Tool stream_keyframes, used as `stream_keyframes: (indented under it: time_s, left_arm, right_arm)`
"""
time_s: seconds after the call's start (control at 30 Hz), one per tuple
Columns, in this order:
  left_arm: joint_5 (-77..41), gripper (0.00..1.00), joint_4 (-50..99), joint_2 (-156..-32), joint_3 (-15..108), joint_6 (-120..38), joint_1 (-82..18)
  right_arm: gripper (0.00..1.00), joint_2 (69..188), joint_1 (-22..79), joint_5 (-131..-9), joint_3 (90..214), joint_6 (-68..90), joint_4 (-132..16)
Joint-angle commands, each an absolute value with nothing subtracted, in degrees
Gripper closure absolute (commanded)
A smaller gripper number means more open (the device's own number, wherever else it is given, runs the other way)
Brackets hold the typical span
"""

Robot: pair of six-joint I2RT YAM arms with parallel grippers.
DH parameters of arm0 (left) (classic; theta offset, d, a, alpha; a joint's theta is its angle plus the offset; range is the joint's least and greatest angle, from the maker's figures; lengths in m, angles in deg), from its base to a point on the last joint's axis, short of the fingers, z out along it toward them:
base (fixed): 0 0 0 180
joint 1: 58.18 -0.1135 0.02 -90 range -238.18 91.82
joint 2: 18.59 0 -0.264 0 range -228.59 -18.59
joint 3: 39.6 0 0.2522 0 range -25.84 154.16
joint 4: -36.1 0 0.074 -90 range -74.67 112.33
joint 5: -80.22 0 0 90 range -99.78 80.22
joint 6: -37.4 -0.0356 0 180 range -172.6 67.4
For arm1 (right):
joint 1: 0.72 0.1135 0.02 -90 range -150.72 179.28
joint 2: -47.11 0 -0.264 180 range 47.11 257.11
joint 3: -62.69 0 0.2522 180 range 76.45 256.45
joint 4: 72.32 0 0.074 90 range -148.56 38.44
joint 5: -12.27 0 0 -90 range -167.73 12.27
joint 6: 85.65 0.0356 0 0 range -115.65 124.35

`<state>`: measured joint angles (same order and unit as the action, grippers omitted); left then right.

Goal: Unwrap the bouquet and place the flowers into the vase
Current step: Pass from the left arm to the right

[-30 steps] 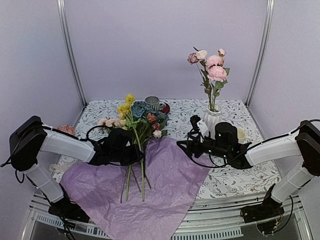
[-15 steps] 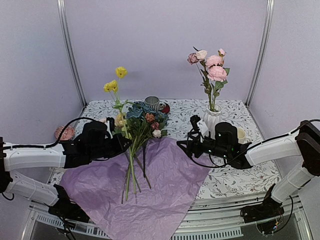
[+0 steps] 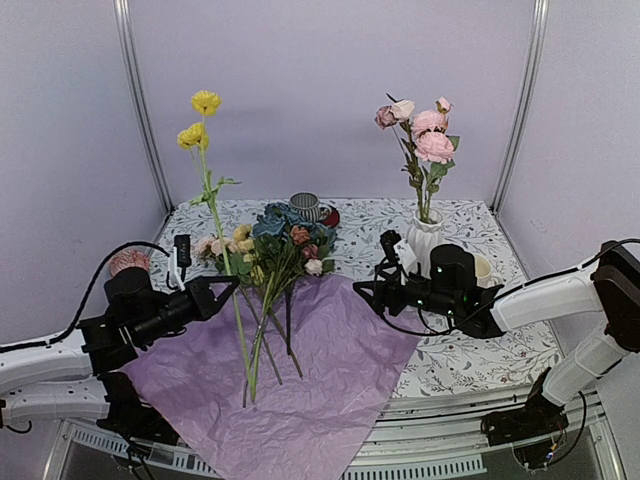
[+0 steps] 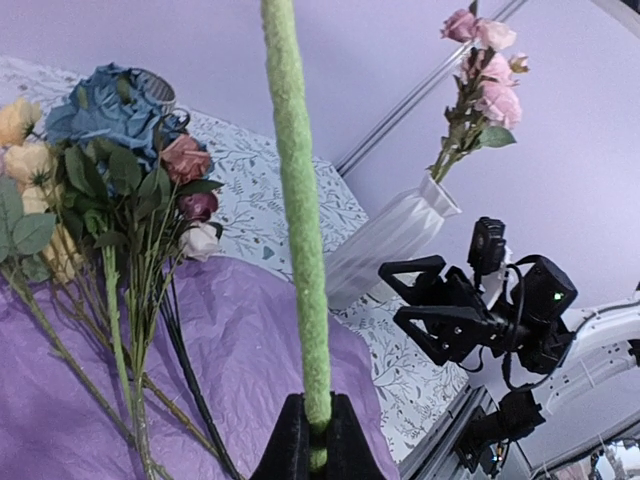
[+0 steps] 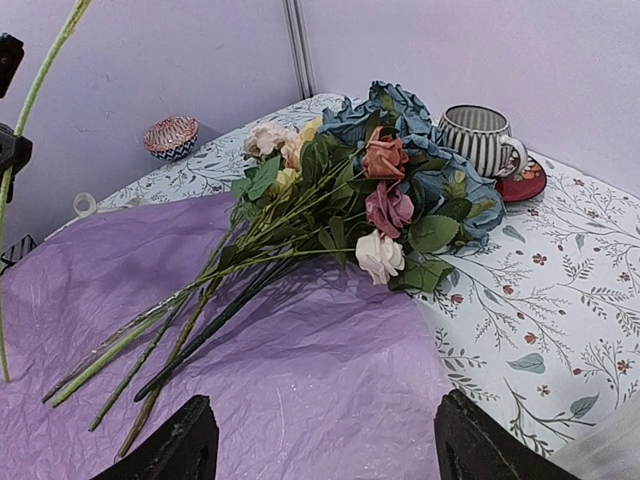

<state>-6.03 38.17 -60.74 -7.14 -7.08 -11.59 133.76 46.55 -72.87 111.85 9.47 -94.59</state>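
In the last second the left pincer [image 3: 228,284] has come up and back from the heap, clamped tight on one yellow-flowered stem [image 3: 207,150], which now stands nearly upright with its foot close over the purple tissue paper [image 3: 330,370]. In the left wrist view the stem runs straight up out of the shut tips. So a further stem seems freed and ready to carry across to the vase [image 3: 424,238], which stands at the back right of the table [image 3: 480,350] and already holds pink, mauve and cream roses. The right pincer [image 5: 330,440] has not moved: it hovers spread wide and empty just beside the vase. Count: one vase, one opened paper sheet, two yellow blooms on the lifted stem, and one loose bunch of remaining flowers [image 3: 285,245], too tangled to number.
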Motion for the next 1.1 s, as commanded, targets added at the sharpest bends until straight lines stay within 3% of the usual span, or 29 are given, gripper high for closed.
stream_keyframes:
  time_s: [0.0,0.5,1.07]
  left_arm:
    - [-10.5,1.00,43.1,-57.0,-8.8,-12.9,-12.0]
    - [-20.3,1.00,50.1,-62.9,-6.6,-19.3,-9.2]
    - [-26.3,1.00,63.2,-75.4,-4.2,-20.9,-4.7]
  right_arm:
    - [0.24,131.1,47.1,-71.7,112.1,9.6,-94.7]
    - [0.23,128.1,50.1,-56.9,121.2,19.4,-88.2]
    - [0.24,129.5,52.9,-50.5,129.7,24.5,-88.2]
